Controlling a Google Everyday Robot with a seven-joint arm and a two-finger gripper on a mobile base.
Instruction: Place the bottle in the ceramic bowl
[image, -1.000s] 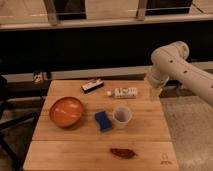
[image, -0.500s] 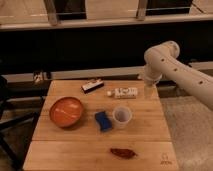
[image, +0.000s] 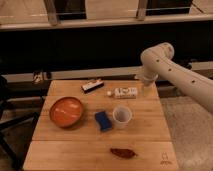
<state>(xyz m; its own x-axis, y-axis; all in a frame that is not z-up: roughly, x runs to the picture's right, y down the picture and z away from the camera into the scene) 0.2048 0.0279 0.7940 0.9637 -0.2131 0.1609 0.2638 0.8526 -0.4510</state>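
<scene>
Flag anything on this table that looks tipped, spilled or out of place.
The bottle lies on its side near the back edge of the table, cap pointing left, not upright. Nothing looks spilled; the ceramic bowl sits level. The claw hangs open just right of the bottle, holding nothing.

You're looking at a dim, warm-toned scene. Light falls from above onto the table (image: 75, 150), which glows amber, while the band behind it is nearly black. The gripper (image: 146, 90), over the table's far right edge, shows pale against that dark. Everything is soft: outlines smear and shadows are faint.
</scene>
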